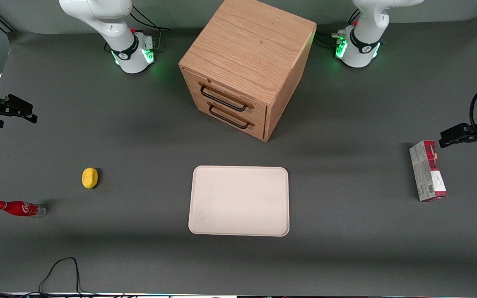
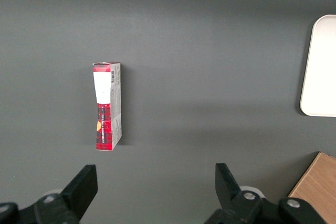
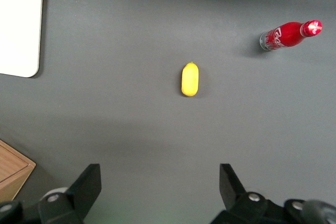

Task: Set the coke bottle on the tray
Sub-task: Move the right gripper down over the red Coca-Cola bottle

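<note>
the coke bottle [image 1: 19, 208] is lying on the dark table [image 1: 139, 256] toward the working arm's end, cap [image 3: 312, 27] and silvery base both showing, so it looks tipped on its side and free to be taken from the side or above. the yellow lemon-like lump [image 1: 90, 178] is sitting near it, a little farther from the front camera, and it may be crowding a careless approach. the tray [image 1: 205, 225] is lying well apart at the table's middle, in front of the wooden drawer cabinet [image 1: 242, 70], bare and ready to receive. the gripper [image 3: 160, 190] is hanging high above the table with its fingers [image 3: 84, 187] spread wide and nothing between them, apparently poised before the reach; nothing of the task is done yet.
</note>
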### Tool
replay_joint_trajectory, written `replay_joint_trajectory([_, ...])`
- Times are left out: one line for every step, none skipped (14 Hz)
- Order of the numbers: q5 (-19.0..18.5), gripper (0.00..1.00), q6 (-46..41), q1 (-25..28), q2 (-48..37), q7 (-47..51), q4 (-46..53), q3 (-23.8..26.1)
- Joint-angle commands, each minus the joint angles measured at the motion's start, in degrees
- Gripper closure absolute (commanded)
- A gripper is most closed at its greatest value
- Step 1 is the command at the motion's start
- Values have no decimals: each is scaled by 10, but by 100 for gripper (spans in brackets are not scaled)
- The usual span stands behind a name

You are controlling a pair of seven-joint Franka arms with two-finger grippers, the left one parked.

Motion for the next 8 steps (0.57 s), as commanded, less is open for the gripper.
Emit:
replay_joint_trajectory([-8, 0, -19, 3, 28, 14, 39, -4])
replay_joint_trajectory([-8, 0, -19, 2, 31, 14, 45, -4])
replay_joint_trajectory([-7, 0, -19, 2, 41, 14, 50, -4])
replay_joint_trajectory([-8, 0, -19, 2, 50, 14, 61, -4])
replay_joint_trajectory([-8, 0, -24, 0, 59, 9, 63, -8])
replay_joint_trajectory([-8, 0, -41, -1, 63, 3, 64, -23])
replay_joint_trajectory([-8, 0, -41, -2, 73, 2, 72, -37])
replay_joint_trajectory([-8, 0, -43, -4, 92, 1, 94, -48])
